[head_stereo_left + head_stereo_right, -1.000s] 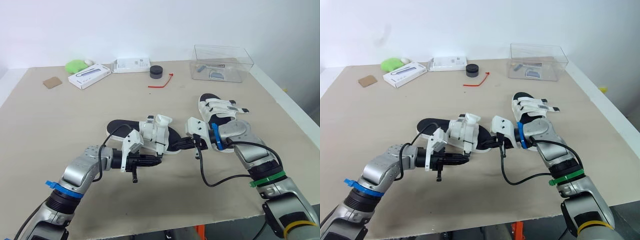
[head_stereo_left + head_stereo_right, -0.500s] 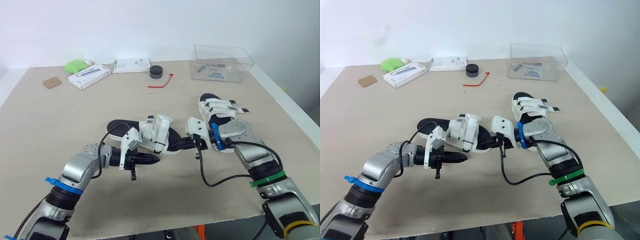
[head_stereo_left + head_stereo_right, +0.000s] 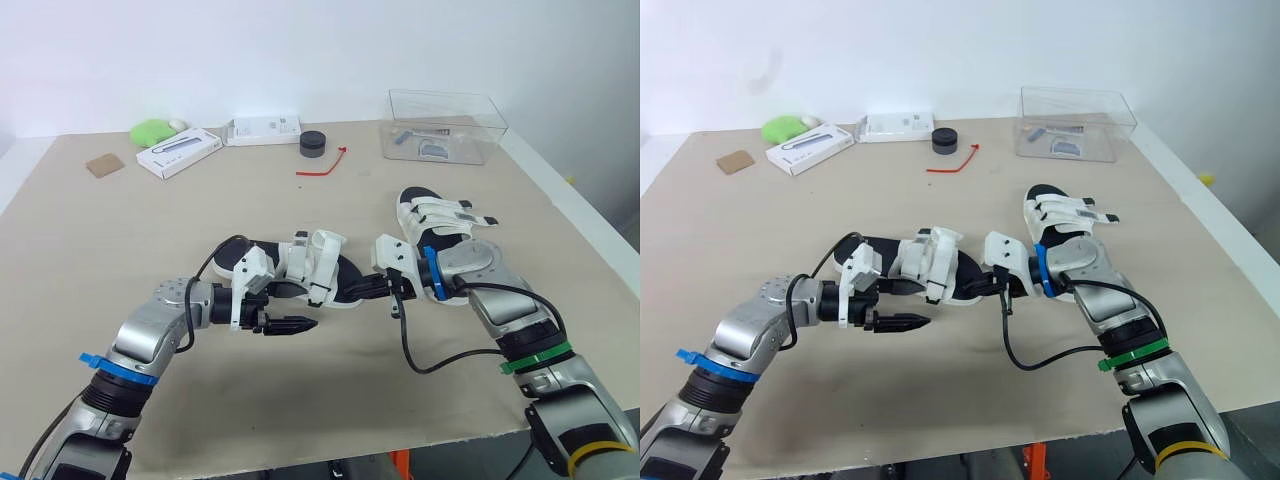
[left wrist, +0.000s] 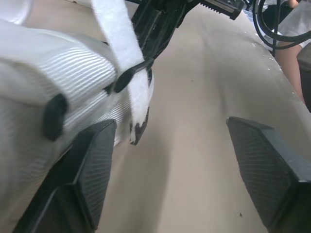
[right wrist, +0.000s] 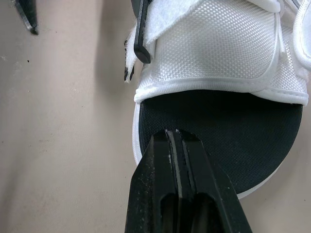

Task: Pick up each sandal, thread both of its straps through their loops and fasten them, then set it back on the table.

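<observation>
A white-strapped sandal with a black sole (image 3: 300, 268) lies mid-table, one loose strap (image 4: 127, 58) hanging off its side. My left gripper (image 3: 292, 308) sits at the sandal's near side, open; its wide-apart fingers (image 4: 92, 170) hold nothing, and the strap end hangs just ahead of them. The shut right gripper (image 3: 347, 292) has its tip resting on the black toe of that sole (image 5: 218, 131). The second sandal (image 3: 435, 218) lies to the right, beyond my right forearm, with its straps across it.
At the back stand a clear plastic box (image 3: 445, 125), a black round cap (image 3: 313, 143), a red tie (image 3: 322, 165), two white boxes (image 3: 178, 152) (image 3: 262, 130), a green object (image 3: 152, 131) and a brown card (image 3: 104, 165). Bare tabletop lies in front of both grippers.
My left gripper has gone from shut to open and pulled back slightly to the left along the sandal's near side. The right arm and both sandals have stayed put.
</observation>
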Controlling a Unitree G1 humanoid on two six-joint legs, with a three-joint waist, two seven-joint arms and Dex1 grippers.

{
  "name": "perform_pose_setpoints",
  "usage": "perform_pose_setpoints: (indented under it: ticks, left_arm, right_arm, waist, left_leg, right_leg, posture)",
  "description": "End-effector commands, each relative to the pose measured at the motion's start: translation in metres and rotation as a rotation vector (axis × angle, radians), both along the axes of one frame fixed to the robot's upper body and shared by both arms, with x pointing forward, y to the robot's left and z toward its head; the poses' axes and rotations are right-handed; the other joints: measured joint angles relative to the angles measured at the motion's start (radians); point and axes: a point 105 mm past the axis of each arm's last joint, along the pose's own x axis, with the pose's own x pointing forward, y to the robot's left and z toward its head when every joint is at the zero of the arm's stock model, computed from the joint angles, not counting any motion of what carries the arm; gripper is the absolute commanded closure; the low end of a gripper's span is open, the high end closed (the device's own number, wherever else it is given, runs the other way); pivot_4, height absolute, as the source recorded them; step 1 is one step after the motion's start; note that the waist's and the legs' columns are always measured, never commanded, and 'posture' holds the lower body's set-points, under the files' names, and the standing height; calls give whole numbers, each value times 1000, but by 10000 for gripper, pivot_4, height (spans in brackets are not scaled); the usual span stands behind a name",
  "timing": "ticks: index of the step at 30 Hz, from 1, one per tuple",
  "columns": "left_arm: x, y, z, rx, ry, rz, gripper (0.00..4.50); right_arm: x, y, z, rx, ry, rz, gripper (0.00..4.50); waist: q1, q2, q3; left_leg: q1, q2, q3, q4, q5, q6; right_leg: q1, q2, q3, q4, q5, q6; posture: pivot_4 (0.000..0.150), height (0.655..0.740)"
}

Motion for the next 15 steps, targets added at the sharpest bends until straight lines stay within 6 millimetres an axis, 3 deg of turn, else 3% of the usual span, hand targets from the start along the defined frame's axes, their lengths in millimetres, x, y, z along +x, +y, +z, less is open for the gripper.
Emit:
perform_pose_setpoints:
  ticks: [1,10,12,15]
  left_arm:
    - [-4,-8,7,-26,-34,-28,7345]
    - [-3,-18,1,-18,-1,-37,7345]
    - [0,-17,-1,-3,1,-17,15045]
    - [9,-15,-5,11,6,27,30119]
  right_arm:
    - [2,-1,7,-1,-26,2,45000]
    - [1,-3,7,-3,-25,-3,45000]
    - [1,-3,7,-4,-26,-4,45000]
    - [1,-4,7,-6,-25,-4,45000]
  waist:
    - [0,0,0]
    - [0,0,0]
    - [0,0,0]
    - [0,0,0]
  left_leg:
    - [0,0,0,0,0,0]
    - [0,0,0,0,0,0]
    - [0,0,0,0,0,0]
    - [0,0,0,0,0,0]
  right_leg:
    - [0,0,0,0,0,0]
    - [0,0,0,0,0,0]
    - [0,0,0,0,0,0]
    - [0,0,0,0,0,0]
  posture:
    - [1500,7400]
    - [1500,7400]
    - [1500,7400]
    - [1500,7400]
